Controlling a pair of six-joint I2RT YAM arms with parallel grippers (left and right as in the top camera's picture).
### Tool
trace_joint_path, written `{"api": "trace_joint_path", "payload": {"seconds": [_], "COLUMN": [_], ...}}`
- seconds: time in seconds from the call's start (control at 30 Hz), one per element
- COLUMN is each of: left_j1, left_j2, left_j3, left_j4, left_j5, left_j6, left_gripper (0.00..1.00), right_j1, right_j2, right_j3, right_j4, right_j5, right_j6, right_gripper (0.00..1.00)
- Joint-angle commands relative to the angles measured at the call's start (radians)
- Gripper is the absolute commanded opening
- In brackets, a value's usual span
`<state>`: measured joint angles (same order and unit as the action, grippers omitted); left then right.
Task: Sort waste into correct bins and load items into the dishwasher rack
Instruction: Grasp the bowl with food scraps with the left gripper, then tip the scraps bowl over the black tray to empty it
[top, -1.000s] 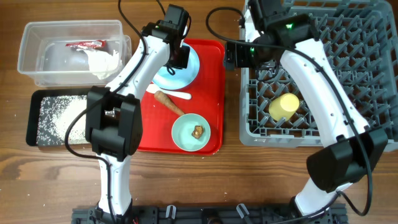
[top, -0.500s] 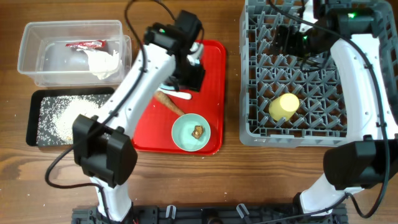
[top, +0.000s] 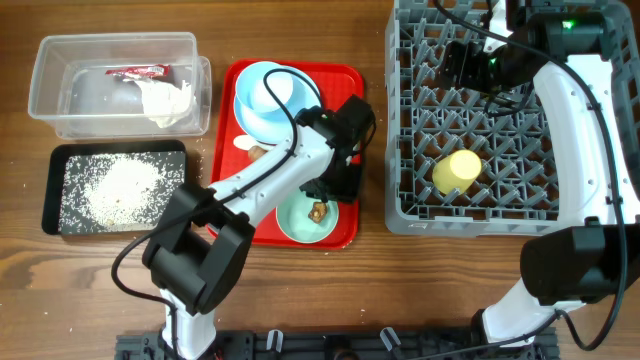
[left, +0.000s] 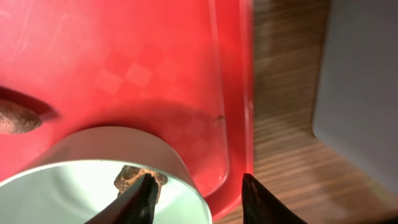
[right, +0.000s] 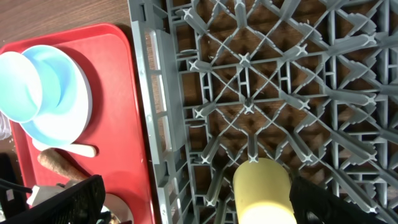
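My left gripper (top: 333, 187) hangs open over the front right of the red tray (top: 340, 95). It straddles the rim of a teal bowl (left: 81, 186): one finger is inside by the small brown lump (left: 134, 176), the other outside, neither touching. A pale blue plate (top: 262, 112) with a second bowl (top: 268, 88) stands at the tray's back, the brown stick (right: 59, 163) and white spoon (right: 68, 148) beside it. My right gripper (top: 468, 62) is wide open and empty above the dishwasher rack (top: 500, 222), where the yellow cup (right: 261, 190) lies.
At the far left a clear tub (top: 50, 60) holds the red-and-white wrapper (top: 140, 72) and the white napkin (top: 168, 100). In front of it a black tray (top: 55, 190) holds white crumbs (top: 115, 190). A narrow strip of wood (left: 280, 124) separates the red tray from the rack.
My left gripper left the plate at the tray's back and came forward and right to the teal bowl. My right gripper swung from the rack's left edge to its back, then stayed.
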<state>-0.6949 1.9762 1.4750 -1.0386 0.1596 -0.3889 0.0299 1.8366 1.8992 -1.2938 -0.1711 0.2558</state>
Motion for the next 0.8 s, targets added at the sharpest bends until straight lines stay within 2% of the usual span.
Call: {"api": "trace_joint_path", "payload": {"seconds": [0.0, 0.17, 0.33, 0.37, 0.57, 0.77], "left_j1": [-0.019, -0.027, -0.028, -0.028, -0.006, 0.062], "left_j2": [0.003, 0.003, 0.003, 0.002, -0.01, -0.101], "left_j3": [-0.06, -0.121, -0.121, -0.118, 0.016, 0.204], "left_j4": [0.032, 0.098, 0.1, 0.096, -0.065, -0.237], "left_j5": [-0.049, -0.053, -0.019, -0.011, -0.011, 0.008], "left_j6": [-0.073, -0.091, -0.091, -0.091, -0.08, 0.002], "left_gripper": [0.4, 0.28, 0.06, 0.04, 0.04, 0.04], "right_j1": [-0.002, -0.002, -0.002, -0.002, -0.002, -0.002], "right_j2": [-0.028, -0.028, -0.028, -0.028, -0.028, -0.028], "right_j3": [0.026, 0.026, 0.026, 0.026, 0.026, 0.026], "right_j4": [-0.001, -0.002, -0.002, -0.001, -0.001, 0.0], "right_j5": [0.013, 0.013, 0.013, 0.013, 0.013, 0.013], "right_j6": [-0.017, -0.017, -0.017, -0.017, -0.017, -0.017], "right_gripper": [0.96, 0.96, 0.96, 0.96, 0.96, 0.96]}}
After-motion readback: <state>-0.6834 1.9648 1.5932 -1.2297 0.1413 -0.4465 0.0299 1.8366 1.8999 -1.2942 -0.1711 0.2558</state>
